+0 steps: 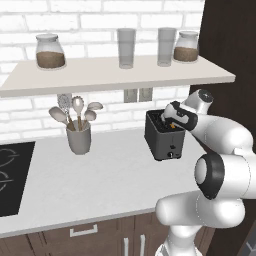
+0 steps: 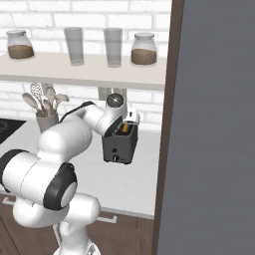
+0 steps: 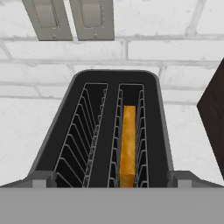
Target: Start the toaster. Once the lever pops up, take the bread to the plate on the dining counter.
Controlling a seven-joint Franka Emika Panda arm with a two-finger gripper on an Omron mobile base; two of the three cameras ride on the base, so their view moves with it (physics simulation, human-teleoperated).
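**Gripper over toaster, bread down in the slot**

Gripper [image 1: 169,121] hangs right above the toaster [image 1: 165,141], jaws spread wide, nothing held. Hand view looks straight down into the toaster [image 3: 114,131]: bread [image 3: 127,144] stands on edge in the right-hand slot, wire guides tight on both sides; other slot bare. Toaster sits at the worktop's [image 1: 100,175] far right, close to the brick wall, dark tall panel [image 2: 214,124] just beside it. Shelf [image 1: 115,75] overhangs above. Open worktop runs left toward the utensil cup [image 1: 79,137] and hob [image 1: 12,177].
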